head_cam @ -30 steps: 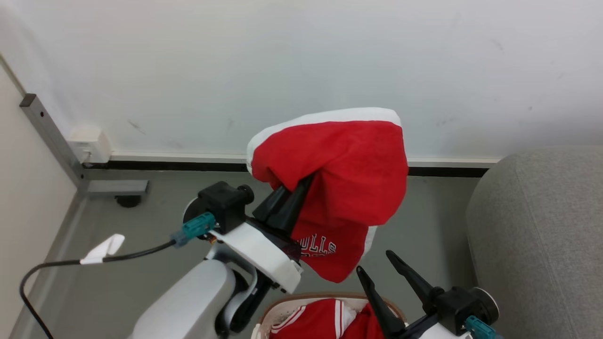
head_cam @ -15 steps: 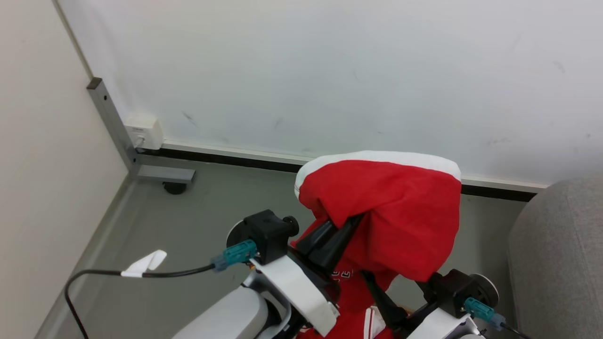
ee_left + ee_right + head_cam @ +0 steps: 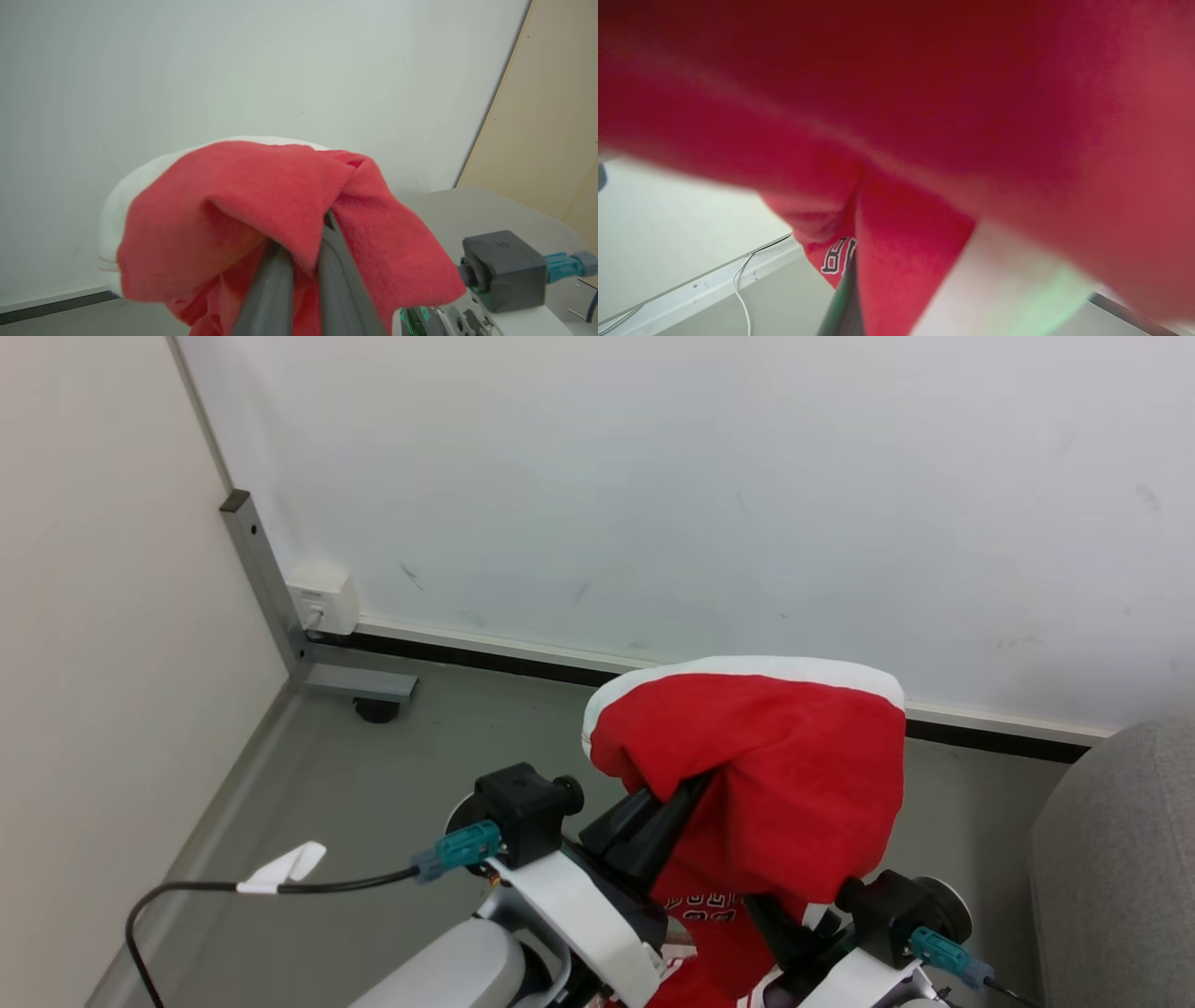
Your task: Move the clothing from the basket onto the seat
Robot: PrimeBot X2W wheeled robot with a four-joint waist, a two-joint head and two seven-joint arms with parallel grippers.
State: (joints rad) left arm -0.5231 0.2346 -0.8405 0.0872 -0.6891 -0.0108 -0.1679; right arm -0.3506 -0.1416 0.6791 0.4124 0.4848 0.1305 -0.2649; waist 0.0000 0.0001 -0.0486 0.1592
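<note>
right claw point(image 3: 780, 931) tips buried in the red clothing point(image 3: 766, 765)

**Red cloth crowds the right wrist camera**

A red jersey point(image 3: 924, 93) hangs close and blurred across the top and right. A fold of it drops to the bottom edge against the one visible dark finger point(image 3: 844, 305) of the right claw point(image 3: 850, 280), which is closed on the cloth. Beside the finger, white-edged black lettering point(image 3: 837, 256) is partly hidden. A pale blurred band point(image 3: 1008, 284) slants lower right. Lower left are grey floor point(image 3: 784, 303), a white skirting board point(image 3: 691, 294), a thin white cable point(image 3: 740, 284) and pale wall point(image 3: 668, 214).
</note>
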